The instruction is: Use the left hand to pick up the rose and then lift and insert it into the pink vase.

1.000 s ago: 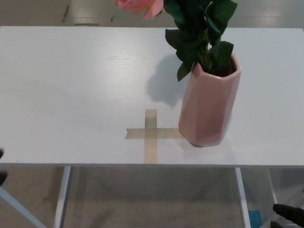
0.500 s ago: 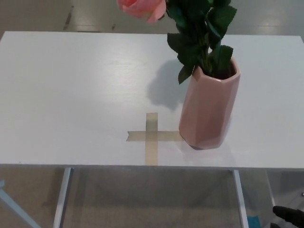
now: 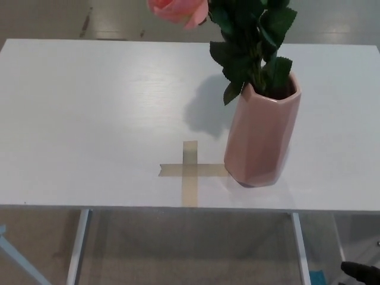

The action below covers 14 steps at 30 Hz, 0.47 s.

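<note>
already rose [image 3: 178, 10] in pink vase [image 3: 260, 136] — right robot hand [image 3: 362, 273] well apart.

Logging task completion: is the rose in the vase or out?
In. The rose rises from the mouth of the upright pink vase, leaves spilling over its rim.

No writing, label, brand or number could be read anywhere; the only mark was a plain tape cross [image 3: 189, 171] stuck on the tabletop [image 3: 89, 119] just left of the pink vase [image 3: 260, 139].

One rose [image 3: 178, 10], one pink vase [image 3: 261, 136]
</note>
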Tool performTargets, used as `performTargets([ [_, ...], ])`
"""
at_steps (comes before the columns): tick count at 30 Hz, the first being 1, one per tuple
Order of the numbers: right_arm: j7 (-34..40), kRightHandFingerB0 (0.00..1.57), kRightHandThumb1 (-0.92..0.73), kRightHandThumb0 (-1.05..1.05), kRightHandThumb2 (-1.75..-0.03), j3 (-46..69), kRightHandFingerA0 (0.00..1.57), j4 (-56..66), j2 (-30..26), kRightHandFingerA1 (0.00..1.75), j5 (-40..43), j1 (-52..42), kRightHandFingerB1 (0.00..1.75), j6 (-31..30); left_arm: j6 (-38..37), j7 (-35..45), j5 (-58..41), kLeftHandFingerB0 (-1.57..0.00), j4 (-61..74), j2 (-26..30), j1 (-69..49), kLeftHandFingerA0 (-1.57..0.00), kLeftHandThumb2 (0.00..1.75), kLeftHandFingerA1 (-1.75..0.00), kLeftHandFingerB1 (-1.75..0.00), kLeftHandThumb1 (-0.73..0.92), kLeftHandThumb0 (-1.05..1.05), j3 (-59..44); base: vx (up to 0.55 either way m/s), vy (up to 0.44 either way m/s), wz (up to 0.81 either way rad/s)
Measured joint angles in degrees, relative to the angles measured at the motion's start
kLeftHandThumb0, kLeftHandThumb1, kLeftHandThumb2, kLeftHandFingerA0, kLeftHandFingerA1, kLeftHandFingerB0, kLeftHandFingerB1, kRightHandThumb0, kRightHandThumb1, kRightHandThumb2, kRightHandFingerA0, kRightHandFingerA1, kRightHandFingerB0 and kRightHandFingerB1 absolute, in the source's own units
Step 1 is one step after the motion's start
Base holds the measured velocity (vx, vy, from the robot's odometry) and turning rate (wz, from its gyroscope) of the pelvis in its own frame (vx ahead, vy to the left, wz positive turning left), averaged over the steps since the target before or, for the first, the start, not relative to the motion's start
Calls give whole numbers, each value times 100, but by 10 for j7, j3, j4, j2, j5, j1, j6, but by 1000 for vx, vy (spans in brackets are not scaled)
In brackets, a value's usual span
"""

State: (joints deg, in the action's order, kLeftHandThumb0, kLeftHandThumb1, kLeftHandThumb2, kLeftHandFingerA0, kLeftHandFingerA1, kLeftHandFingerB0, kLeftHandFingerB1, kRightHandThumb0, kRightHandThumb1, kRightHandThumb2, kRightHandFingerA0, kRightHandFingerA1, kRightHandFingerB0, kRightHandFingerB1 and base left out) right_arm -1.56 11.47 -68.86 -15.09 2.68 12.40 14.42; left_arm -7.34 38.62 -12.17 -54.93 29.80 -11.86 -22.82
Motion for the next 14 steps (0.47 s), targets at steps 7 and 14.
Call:
performTargets([
  [7,-3,57,-62,-23,-58,-2,56,-4,0,49,0,-5,48,0,-37,-36,21,-17,-47,9,19,-18,59,-31,-27,60,-59,28,0,0,0],
  [14,-5,57,-62,-23,-58,-3,56,-4,0,49,0,-5,48,0,-55,-53,28,-17,-64,11,29,-18,59,-31,-27,60,-59,42,0,0,0],
])
